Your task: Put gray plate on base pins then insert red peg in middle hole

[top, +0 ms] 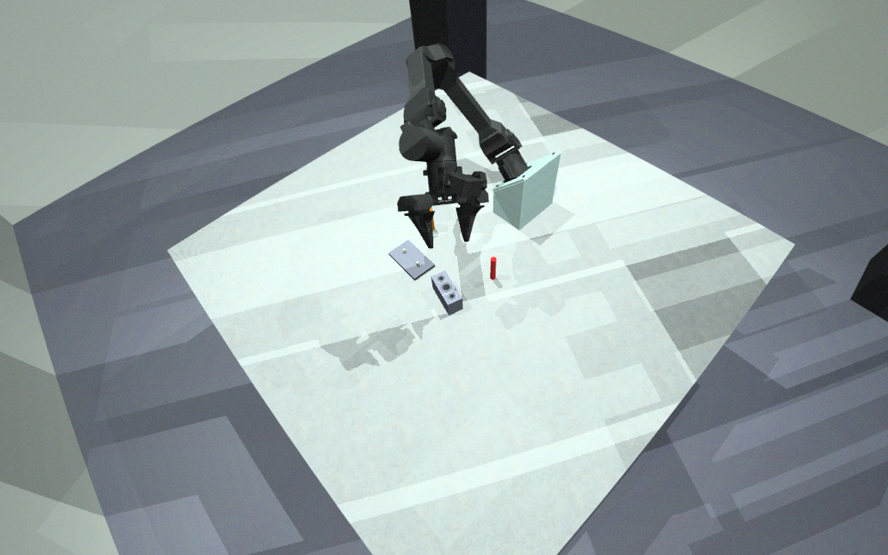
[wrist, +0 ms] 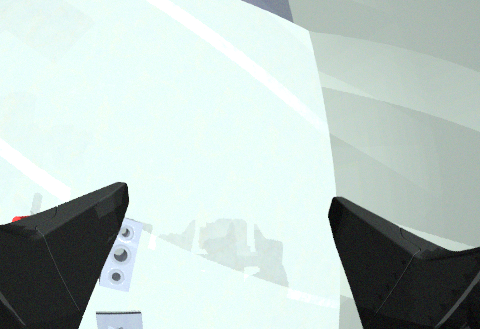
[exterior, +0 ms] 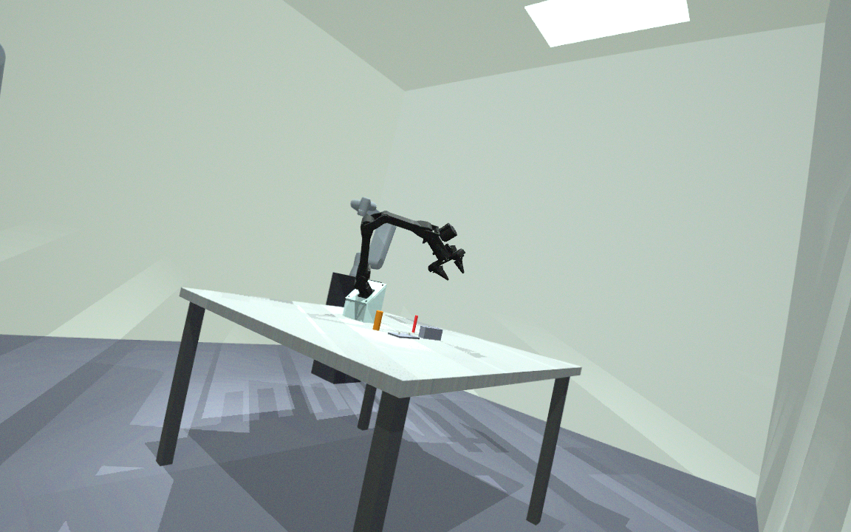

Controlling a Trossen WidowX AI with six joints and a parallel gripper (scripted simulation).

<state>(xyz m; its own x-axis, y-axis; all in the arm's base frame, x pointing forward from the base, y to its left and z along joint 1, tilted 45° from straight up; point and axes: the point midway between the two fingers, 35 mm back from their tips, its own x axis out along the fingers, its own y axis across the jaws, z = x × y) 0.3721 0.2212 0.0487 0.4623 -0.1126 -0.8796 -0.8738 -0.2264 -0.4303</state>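
The gray plate (top: 442,297) (exterior: 431,332) (wrist: 128,270) is a thick block with three holes on top. It rests on the table beside the base, off its pins. The base (top: 405,262) (exterior: 402,335) (wrist: 127,321) is a thin slab with two short upright pins; the wrist view shows only part of it. The red peg (top: 492,268) (exterior: 414,324) (wrist: 20,218) stands upright on the table, mostly hidden behind a finger in the wrist view. My gripper (top: 449,243) (exterior: 455,275) (wrist: 230,201) is open and empty, tilted downward, high above the table.
An orange cylinder (top: 432,219) (exterior: 377,321) stands near the base, mostly hidden behind a finger in the top view. The pale green mount (top: 538,195) (exterior: 357,309) of my arm stands on the table (top: 502,428) (exterior: 482,367). Another gray arm (exterior: 383,244) stands beyond the table.
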